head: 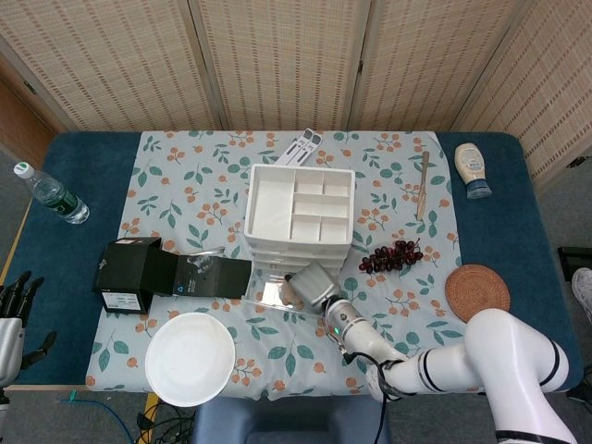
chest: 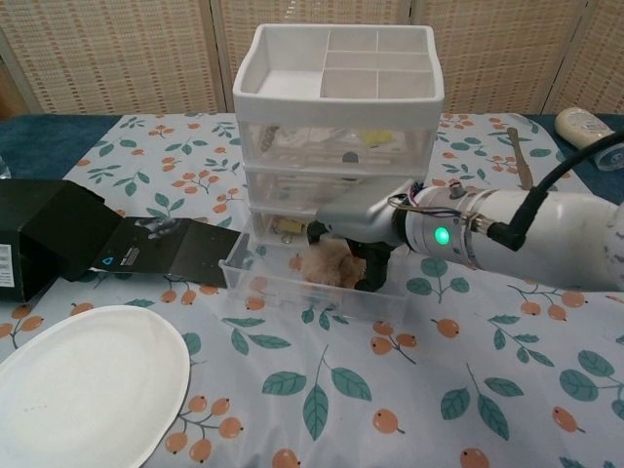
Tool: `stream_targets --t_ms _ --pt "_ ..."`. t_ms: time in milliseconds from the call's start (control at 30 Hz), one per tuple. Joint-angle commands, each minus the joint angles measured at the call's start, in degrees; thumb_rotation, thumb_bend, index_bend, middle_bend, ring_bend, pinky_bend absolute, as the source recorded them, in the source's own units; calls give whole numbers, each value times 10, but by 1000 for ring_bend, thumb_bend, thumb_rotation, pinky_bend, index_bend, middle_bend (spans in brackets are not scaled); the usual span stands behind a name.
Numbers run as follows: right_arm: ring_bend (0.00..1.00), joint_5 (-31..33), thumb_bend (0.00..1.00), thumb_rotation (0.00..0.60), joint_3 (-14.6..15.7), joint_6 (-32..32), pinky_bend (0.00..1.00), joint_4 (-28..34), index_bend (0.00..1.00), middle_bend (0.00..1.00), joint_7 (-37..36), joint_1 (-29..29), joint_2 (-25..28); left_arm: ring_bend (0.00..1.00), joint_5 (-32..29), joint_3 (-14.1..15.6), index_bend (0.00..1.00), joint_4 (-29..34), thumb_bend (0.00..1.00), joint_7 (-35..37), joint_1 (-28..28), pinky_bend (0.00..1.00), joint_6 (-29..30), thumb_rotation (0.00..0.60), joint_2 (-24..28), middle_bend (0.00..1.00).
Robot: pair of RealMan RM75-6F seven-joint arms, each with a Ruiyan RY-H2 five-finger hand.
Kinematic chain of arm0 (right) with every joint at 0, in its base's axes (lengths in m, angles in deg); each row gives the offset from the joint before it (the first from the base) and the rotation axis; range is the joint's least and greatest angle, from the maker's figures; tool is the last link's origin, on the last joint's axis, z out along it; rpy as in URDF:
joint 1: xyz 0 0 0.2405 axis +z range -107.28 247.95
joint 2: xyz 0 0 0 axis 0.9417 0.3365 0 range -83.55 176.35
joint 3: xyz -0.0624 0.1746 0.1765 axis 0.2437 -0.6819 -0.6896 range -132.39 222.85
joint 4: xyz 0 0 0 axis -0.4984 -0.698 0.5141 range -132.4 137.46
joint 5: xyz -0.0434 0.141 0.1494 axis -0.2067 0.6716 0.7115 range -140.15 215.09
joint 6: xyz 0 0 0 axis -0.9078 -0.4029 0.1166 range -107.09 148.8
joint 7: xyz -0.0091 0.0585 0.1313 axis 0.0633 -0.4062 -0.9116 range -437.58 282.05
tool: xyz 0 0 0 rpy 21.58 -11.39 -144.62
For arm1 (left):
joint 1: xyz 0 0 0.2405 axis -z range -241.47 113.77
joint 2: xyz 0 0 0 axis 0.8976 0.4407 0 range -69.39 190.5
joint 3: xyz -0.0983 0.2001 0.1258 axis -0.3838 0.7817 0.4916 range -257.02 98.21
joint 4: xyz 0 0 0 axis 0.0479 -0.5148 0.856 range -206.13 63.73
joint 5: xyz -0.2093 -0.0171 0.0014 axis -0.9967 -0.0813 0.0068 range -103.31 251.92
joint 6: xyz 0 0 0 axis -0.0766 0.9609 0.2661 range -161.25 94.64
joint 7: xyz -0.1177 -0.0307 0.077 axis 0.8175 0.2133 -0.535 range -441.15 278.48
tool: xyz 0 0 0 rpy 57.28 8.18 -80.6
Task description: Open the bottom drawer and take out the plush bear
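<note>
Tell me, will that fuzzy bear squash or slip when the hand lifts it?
The bear looks fluffy and soft, so it will probably squash. It seems small and likely light. Its fuzz should resist slipping. The right hand reaches into the open drawer at it; whether it grips is unclear.

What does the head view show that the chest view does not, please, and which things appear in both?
Only the head view shows the water bottle, the round coaster, the grapes and the left hand beside the table. Only the chest view shows the plush bear clearly, in the open bottom drawer. Both show the right hand, drawer unit, black box and white plate.
</note>
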Motion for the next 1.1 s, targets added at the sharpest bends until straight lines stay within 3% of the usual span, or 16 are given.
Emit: stream_targets --t_ms 33,667,767,967,1100 --pt "1000 -3 295 600 -3 0 1000 -4 284 976 3 -3 -4 118 0 0 105 -1 260 0 0 94 0 600 0 70" --pt "1000 -19 280 600 -22 -2 1000 -26 526 1000 20 -24 -23 118 -1 -1 105 -6 260 7 -3 94 2 600 -1 70" --pt "1000 -19 335 600 -25 0 1000 -26 551 1000 21 -26 -24 118 0 -1 105 -6 260 7 -3 94 2 600 -1 70" --pt "1000 -28 548 600 -34 -1 1000 -18 602 1000 18 -32 -19 118 0 -2 105 -6 260 7 -2 94 1 600 -1 69" --pt "1000 -38 601 600 -37 -5 1000 -10 605 1000 17 -35 -14 118 1 -3 105 -5 260 7 -1 94 1 600 -1 70"
